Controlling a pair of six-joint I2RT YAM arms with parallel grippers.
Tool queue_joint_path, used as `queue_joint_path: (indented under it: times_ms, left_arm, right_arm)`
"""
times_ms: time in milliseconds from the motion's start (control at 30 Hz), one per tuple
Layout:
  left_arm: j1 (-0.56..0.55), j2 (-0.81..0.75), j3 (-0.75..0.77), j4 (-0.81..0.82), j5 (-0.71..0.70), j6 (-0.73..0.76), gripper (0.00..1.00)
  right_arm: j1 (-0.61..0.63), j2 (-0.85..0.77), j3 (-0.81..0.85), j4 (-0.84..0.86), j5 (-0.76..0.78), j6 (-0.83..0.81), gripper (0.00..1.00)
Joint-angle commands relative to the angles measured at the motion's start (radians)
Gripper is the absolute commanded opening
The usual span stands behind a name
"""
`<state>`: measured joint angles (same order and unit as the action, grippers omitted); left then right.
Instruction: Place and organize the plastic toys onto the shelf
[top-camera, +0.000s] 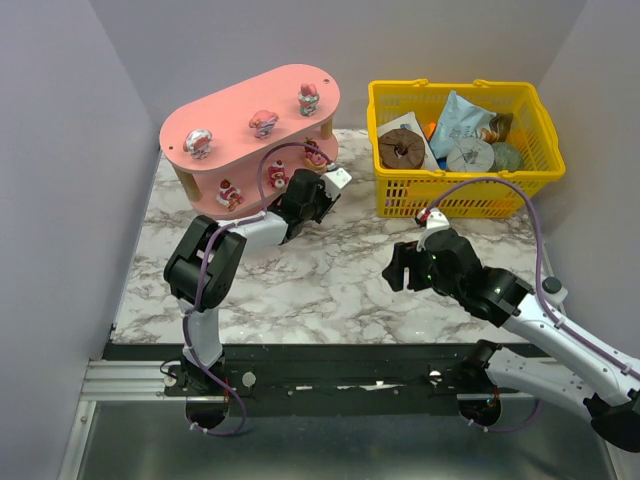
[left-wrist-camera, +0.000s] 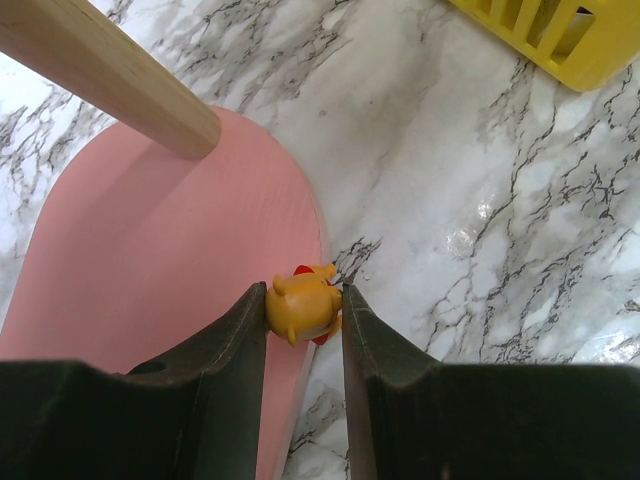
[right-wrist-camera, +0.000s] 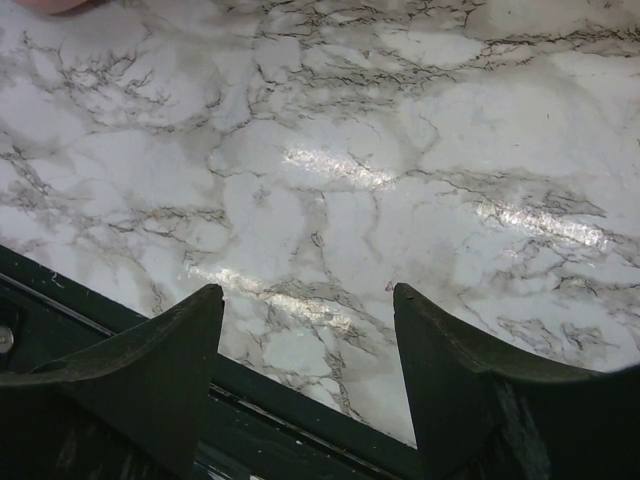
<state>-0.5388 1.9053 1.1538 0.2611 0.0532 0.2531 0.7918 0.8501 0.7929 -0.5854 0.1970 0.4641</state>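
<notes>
Orange toy (left-wrist-camera: 300, 310) (partly hidden) in pincer (left-wrist-camera: 304, 293)

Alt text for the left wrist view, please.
The left gripper is shut on a small orange toy at the rounded edge of the pink shelf board. A wooden post crosses upper left; marble table and yellow basket corner at right.
</notes>
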Motion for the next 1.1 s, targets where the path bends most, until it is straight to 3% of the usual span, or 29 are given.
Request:
queue_joint_path:
  times_ms: [0,333,700,1067]
  left_arm:
    - [0.02,0.021,0.02,0.007,-0.032,-0.038,0.16]
    - [0.025,0.031,0.02,0.018,-0.07,-0.052,0.19]
    - [-0.01,-0.041,-0.049,0.0,0.023,-0.145,0.18]
    - [-0.16,-0.127,-0.177,0.006,0.031,-0.202,0.18]
  right_arm:
    - [-0.005,0.004,0.003,0.013,-0.004,0.011,0.76]
    - [-0.005,0.009,0.0,0.016,-0.011,0.013,0.76]
    - [-0.003,0.012,-0.009,0.022,-0.005,0.016,0.76]
    - [-0.005,-0.02,-0.034,0.03,-0.014,0.011,0.76]
